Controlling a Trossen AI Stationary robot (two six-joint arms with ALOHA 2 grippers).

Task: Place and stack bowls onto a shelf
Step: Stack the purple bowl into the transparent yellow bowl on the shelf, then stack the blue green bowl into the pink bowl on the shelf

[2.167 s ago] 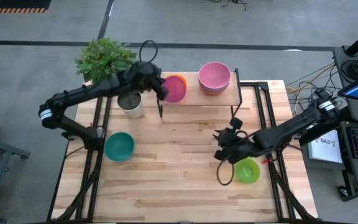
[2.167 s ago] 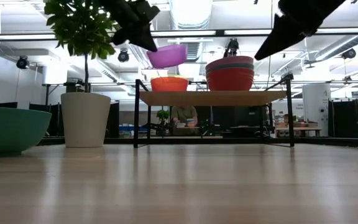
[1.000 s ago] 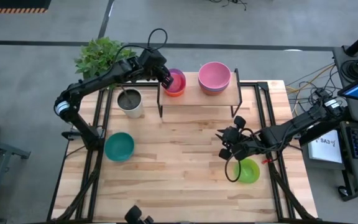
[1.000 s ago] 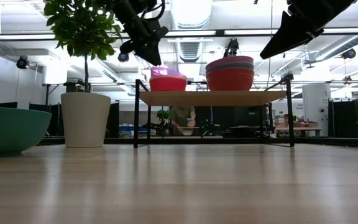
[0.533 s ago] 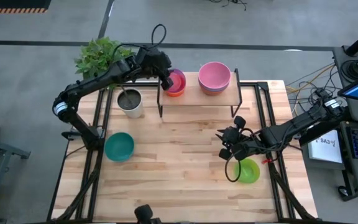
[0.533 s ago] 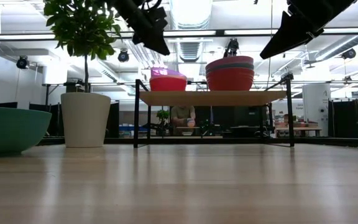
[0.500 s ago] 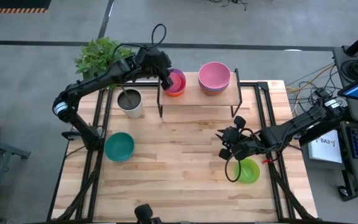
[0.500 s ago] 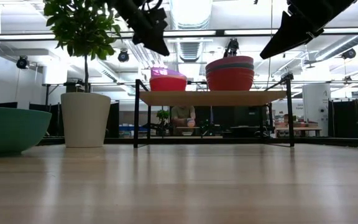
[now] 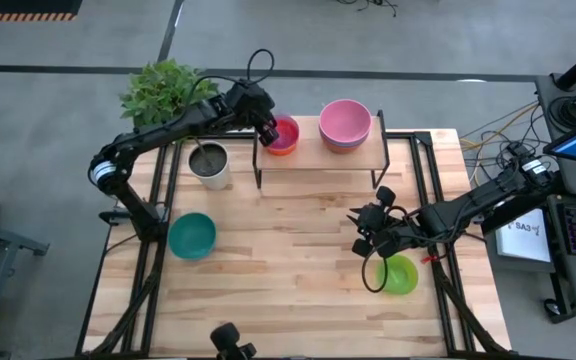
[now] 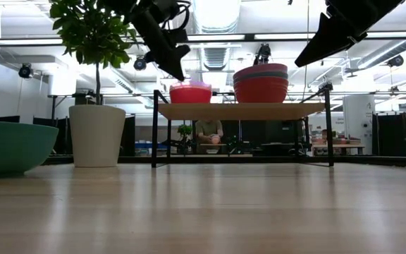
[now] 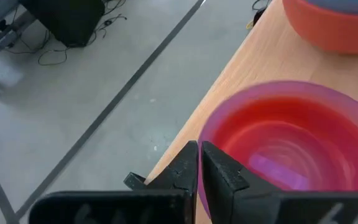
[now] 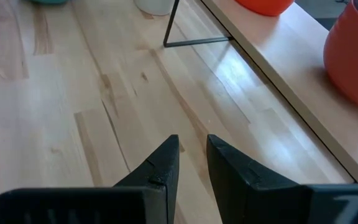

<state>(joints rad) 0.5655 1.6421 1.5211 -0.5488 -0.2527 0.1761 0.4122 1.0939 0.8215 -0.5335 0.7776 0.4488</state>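
Note:
The shelf [image 9: 323,152] stands at the table's far side. On its left end a purple bowl [image 9: 285,133] sits nested in an orange bowl [image 9: 278,148]; on its right end stands a stack topped by a pink bowl [image 9: 345,120]. My left gripper [image 9: 267,127] is shut, with nothing between its fingers, at the purple bowl's left rim [image 11: 205,134]. A teal bowl [image 9: 192,236] rests on the table at the left and a green bowl [image 9: 399,274] at the right. My right gripper [image 9: 361,236] hangs open above the table beside the green bowl and holds nothing. My left gripper's shut fingertips [image 11: 191,158] come slanting down from the left at the outer side of the purple bowl's rim. I cannot tell whether they touch it. The bowl sits level in the orange bowl on the shelf.
A white pot [image 9: 209,166] with a green plant [image 9: 163,92] stands just left of the shelf, under my left arm. Bare wooden table [image 9: 288,260] lies between the shelf and the near edge. A person shows far off behind the shelf [image 10: 210,130].
My left gripper has risen a little from the purple bowl, then come down again at the bowl's left rim, rolling as it went. The purple bowl, tilted a second ago, now sits level in the orange bowl.

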